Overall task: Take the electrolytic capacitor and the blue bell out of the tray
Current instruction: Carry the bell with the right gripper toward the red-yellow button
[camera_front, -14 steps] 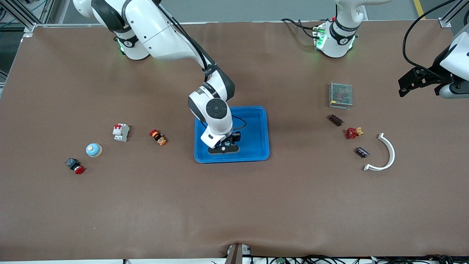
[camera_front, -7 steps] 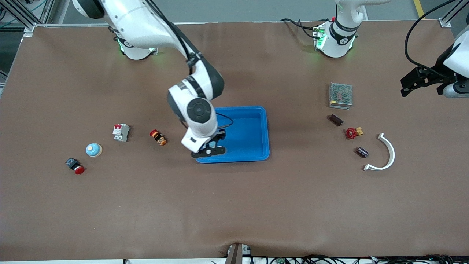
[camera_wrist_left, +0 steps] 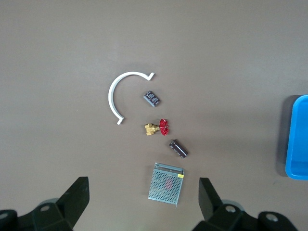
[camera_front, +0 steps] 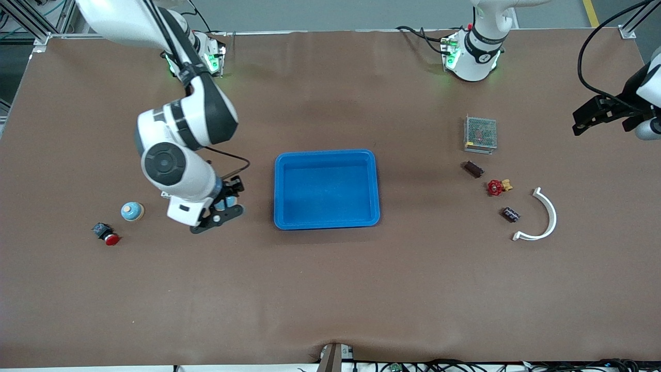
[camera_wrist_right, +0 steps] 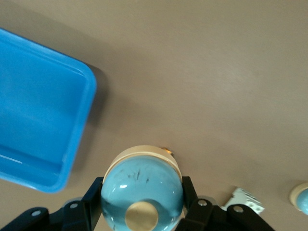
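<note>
The right gripper (camera_front: 223, 209) was low over the blue plastic tray (camera_front: 326, 221) a second ago. Now it has swung away toward the right arm's end of the table and hangs over the brown table top (camera_front: 330, 299) just beside the tray. Its fingers are pinched tight on a light blue round bell with a gold button (camera_wrist_right: 142, 192), which sits right between them and hides the tips. The tray's rounded corner lies close to the gripper. A second light blue bell (camera_front: 132, 211) rests on the table near the gripper, toward the right arm's end, with a red and black push button (camera_front: 106, 234) just beside it. A wide stretch of brown table runs from the tray to the edge nearest the front camera. The left gripper (camera_front: 588, 118) waits high over the left arm's end of the table, fingers spread wide, a bit closer to that edge than before. The small dark barrel-shaped capacitor (camera_front: 511, 214) lies on the table well apart from it, just beside a white curved plastic piece (camera_front: 547, 219) and near a red and gold valve (camera_front: 497, 186).
</note>
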Action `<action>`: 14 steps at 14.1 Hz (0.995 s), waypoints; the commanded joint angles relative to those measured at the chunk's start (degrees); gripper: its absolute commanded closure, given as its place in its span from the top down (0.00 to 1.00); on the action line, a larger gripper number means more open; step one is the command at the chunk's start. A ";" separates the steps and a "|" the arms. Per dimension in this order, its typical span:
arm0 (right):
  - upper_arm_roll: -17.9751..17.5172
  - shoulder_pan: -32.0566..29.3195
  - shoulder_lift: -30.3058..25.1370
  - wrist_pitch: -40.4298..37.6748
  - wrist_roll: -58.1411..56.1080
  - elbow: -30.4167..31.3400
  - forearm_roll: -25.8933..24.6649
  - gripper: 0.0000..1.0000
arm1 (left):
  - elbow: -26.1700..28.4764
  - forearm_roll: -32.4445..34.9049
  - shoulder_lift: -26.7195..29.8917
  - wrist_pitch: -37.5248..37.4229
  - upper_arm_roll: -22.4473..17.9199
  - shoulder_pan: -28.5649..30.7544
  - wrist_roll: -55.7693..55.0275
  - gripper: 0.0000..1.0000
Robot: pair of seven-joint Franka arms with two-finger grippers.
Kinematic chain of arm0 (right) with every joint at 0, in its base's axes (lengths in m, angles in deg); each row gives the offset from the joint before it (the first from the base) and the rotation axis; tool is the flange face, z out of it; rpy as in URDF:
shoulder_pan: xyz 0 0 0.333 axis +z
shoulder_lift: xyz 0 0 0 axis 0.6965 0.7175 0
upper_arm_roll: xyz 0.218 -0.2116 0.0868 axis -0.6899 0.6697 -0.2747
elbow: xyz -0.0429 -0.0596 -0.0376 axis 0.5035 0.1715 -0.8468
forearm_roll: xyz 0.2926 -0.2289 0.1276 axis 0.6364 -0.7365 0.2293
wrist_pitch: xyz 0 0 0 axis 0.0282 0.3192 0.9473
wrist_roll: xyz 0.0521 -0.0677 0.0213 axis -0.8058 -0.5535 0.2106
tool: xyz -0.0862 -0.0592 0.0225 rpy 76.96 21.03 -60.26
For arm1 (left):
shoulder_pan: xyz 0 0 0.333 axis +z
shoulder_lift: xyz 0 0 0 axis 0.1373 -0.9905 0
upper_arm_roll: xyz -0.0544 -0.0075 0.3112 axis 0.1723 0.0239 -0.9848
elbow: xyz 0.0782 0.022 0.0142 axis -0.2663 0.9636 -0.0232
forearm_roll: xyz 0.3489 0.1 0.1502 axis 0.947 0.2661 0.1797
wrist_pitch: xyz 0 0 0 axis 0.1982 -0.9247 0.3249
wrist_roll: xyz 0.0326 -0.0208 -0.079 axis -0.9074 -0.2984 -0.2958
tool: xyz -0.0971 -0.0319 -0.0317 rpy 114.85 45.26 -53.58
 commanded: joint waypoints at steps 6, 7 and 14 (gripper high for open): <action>-0.89 -10.97 -5.42 17.52 -20.11 17.73 -0.86 0.46 | -1.00 -1.11 0.54 -1.12 0.16 1.46 0.95 1.00; -0.81 -11.59 -5.16 21.22 -21.61 19.67 -0.86 0.46 | -0.91 -1.11 0.54 -1.12 0.16 1.46 0.78 1.00; -0.80 -14.75 1.25 34.51 -26.98 23.03 -1.21 0.46 | -2.58 -1.02 -0.08 -1.03 0.51 1.20 1.22 1.00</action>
